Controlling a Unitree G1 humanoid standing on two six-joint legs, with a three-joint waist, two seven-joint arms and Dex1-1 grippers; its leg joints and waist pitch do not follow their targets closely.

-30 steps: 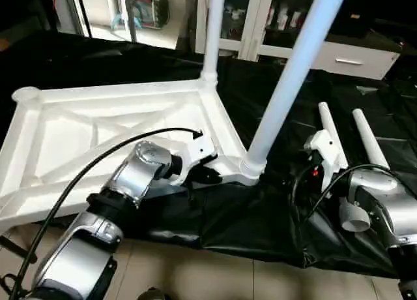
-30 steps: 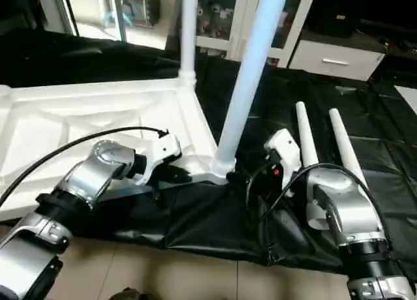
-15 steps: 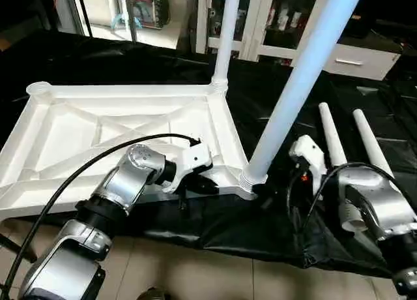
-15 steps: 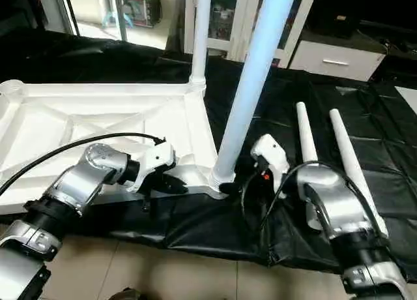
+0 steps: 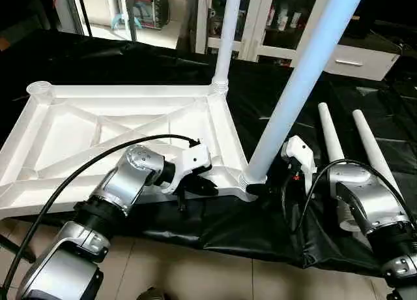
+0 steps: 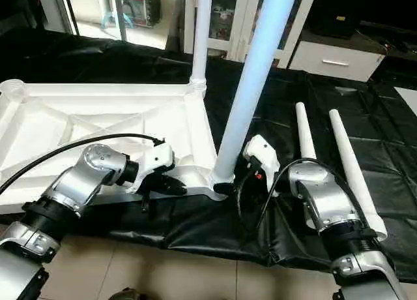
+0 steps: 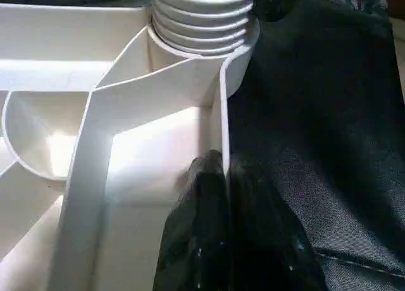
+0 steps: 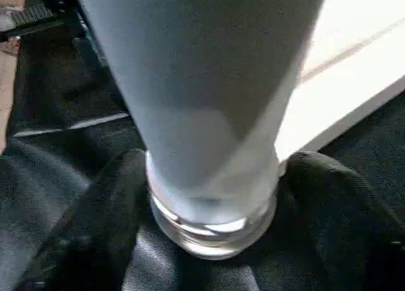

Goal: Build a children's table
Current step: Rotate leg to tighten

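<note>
We see the upturned table top (image 5: 130, 127) on black sheeting (image 5: 215, 225); our left gripper (image 5: 199, 187) pinches its near rim, our right gripper (image 5: 260, 186) brackets the nearer standing leg (image 5: 300, 85) at its base.

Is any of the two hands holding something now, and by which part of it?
The left hand is shut on the near rim of the white table top, beside the corner socket. The right hand has its fingers on either side of the near leg's base; a grip cannot be told.

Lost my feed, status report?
Left gripper shut on tabletop rim. Right gripper straddling near corner leg. Two spare legs on black sheet. Nothing obstructing.
</note>
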